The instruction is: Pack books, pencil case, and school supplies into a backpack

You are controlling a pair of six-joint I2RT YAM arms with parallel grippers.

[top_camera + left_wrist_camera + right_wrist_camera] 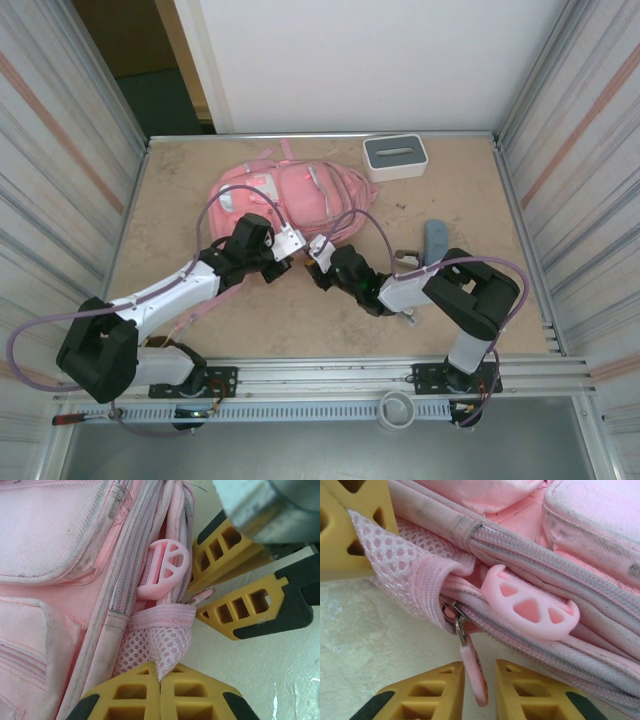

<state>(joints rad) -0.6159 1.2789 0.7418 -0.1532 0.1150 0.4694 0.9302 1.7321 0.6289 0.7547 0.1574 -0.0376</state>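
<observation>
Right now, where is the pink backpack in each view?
Top external: backpack at the far middle of the table.
Left wrist: backpack down the left side.
Right wrist: backpack across the top and right.
Shared landmark, both wrist views: the pink half-round charm beside the zip.

One large soft pink fabric backpack (285,195). One white box with grey slotted top (395,156). One blue-grey oblong pouch (436,240). Two pink zip pulls: one half-round plastic piece (530,602), one slim flat tab (472,677).

No readable text — or numbers
</observation>
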